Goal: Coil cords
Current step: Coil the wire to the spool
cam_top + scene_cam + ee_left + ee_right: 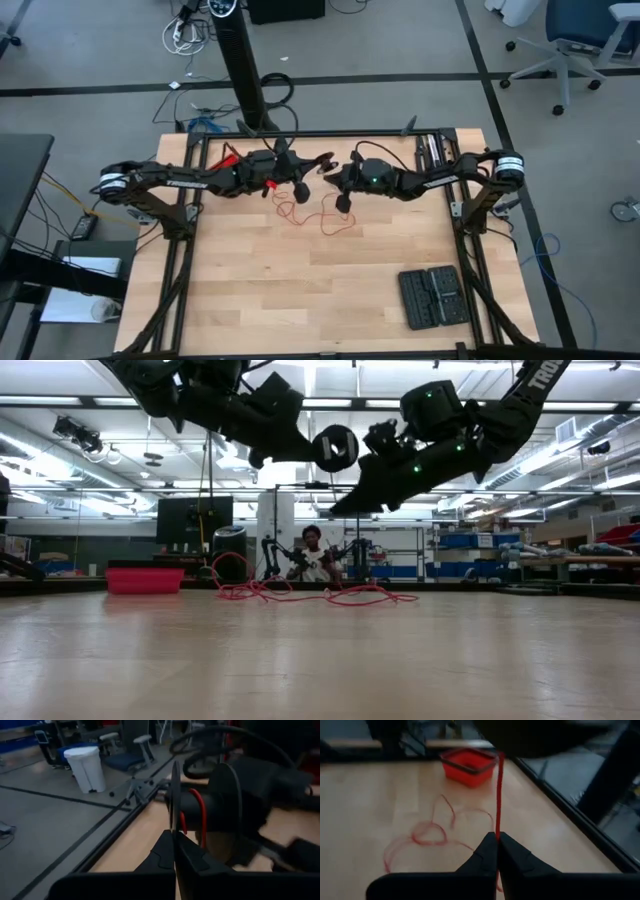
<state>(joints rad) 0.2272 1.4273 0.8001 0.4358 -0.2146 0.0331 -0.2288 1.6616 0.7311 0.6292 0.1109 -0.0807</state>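
Left tool (300, 190) raised over the far middle of the desk (300, 300), clenched on the thin edge of a black spool (220, 810). Red wire (498, 795) wound a few turns round the spool's hub in the left wrist view. Right tool (340, 203) just beside it, also raised, clenched on the red wire, which runs taut from between its fingertips up toward the spool. Remainder of the wire lying in loose loops on the desk below and between the two tools, visible as a low red tangle in the low view. Red box (468, 766) resting on the desk's far part, near the left tool. Black hinged case (431, 296) lying open on the near right part, well apart from the wire. Person (313, 557) seated in the room beyond the desk.
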